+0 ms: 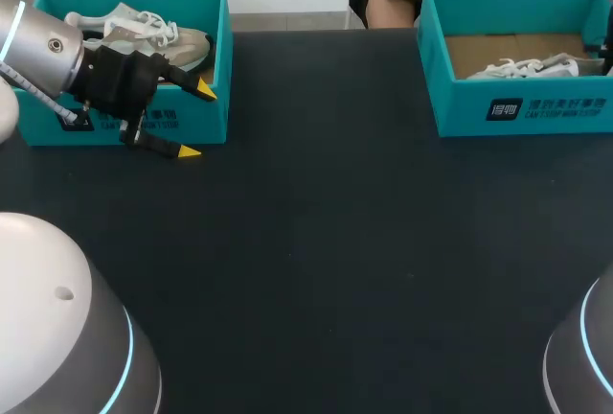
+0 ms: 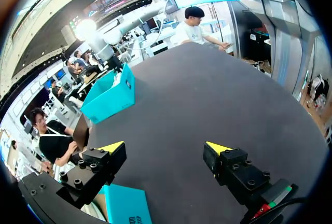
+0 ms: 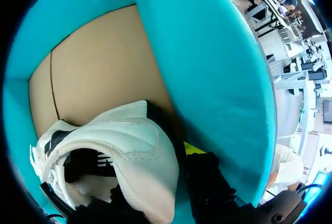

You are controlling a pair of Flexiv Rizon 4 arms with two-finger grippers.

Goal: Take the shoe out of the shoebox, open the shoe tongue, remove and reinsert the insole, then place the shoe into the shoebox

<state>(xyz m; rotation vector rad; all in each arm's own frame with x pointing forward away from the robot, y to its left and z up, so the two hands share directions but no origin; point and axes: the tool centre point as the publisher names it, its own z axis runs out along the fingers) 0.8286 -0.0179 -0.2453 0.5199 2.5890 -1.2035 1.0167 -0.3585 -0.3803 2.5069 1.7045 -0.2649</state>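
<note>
A white shoe [image 1: 522, 68] lies in the teal shoebox [image 1: 522, 112] at the table's far right. In the right wrist view my right gripper [image 3: 161, 177] is down inside that box, shut on the heel end of the white shoe [image 3: 132, 146]. One yellow fingertip [image 3: 193, 148] shows beside the shoe; the other is hidden under it. My left gripper [image 1: 197, 122] hangs open and empty in front of a second teal shoebox [image 1: 192, 117] at the far left, which holds a beige and white shoe [image 1: 153, 35]. The left wrist view shows the left gripper [image 2: 165, 147] over bare table.
The black table [image 1: 335, 241] stretches between the two boxes and towards me. The left box's corner [image 2: 127, 206] sits just under the left gripper. The right shoebox [image 2: 110, 95] stands far to the right of it, with my right arm [image 2: 104, 45] reaching into it.
</note>
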